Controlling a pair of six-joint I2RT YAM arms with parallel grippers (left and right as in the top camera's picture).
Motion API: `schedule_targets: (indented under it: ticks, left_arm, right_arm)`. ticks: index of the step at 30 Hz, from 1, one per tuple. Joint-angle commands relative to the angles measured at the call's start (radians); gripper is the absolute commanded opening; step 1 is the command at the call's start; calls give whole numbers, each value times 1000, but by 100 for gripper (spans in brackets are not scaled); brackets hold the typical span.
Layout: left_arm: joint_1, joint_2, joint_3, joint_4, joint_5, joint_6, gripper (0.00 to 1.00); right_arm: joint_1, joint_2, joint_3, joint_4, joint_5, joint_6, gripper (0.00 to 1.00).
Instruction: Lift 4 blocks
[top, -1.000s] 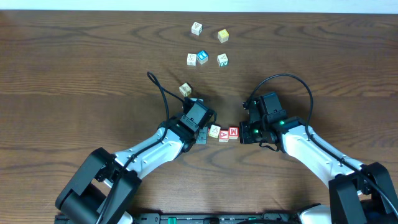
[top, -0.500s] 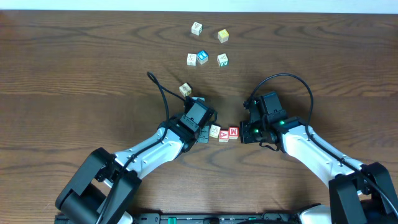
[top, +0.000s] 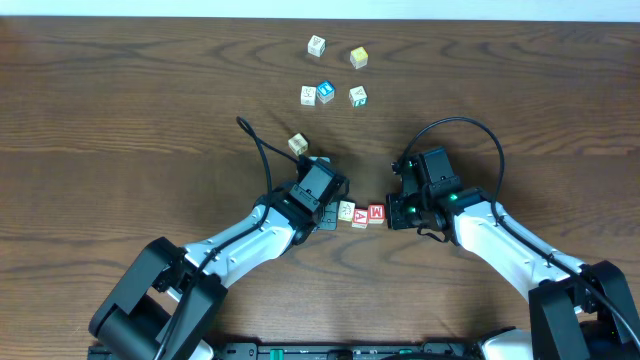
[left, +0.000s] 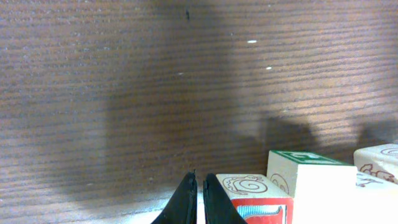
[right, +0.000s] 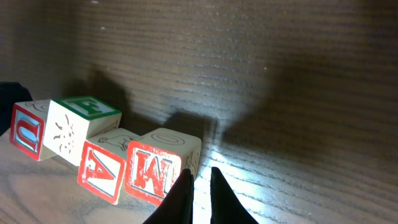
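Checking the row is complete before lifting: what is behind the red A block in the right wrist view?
Behind the red A block stands a cream block with a green top, then a red U block. Anything beyond those is covered.

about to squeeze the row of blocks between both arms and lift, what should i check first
1. Four in the row, U block, cream block, A block, M block: ok
2. Row straight: not ok, the A block sits slightly out of line in the overhead view
3. The left gripper shut and empty: ok
4. The right gripper shut, tips beside the M block: ok
5. The left gripper touching the U block: cannot tell
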Motion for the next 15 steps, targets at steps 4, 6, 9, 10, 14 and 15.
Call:
schedule_targets:
  ticks: [4, 6, 9, 10, 14, 15]
  left_arm:
    - [7, 5, -10, 5, -18, -9, 8]
    - [7, 5, -10, 5, -18, -9, 7]
    - [9, 5, -10, 8, -19, -9, 7]
    - [11, 5, -10, 8, -19, -9, 7]
    - [18, 5, -10, 7, -19, -8, 7]
    - [18, 5, -10, 7, -19, -8, 7]
  right_arm:
    - [4, 10, -3, 6, 11, 11, 8]
    - [4, 10, -3, 6, 11, 11, 9]
    - [4, 10, -3, 5, 12, 11, 8]
    - [4, 10, -3, 2, 12, 11, 8]
    - [4, 10, -3, -18, 37, 11, 7]
    - [4, 10, -3, -24, 40, 11, 7]
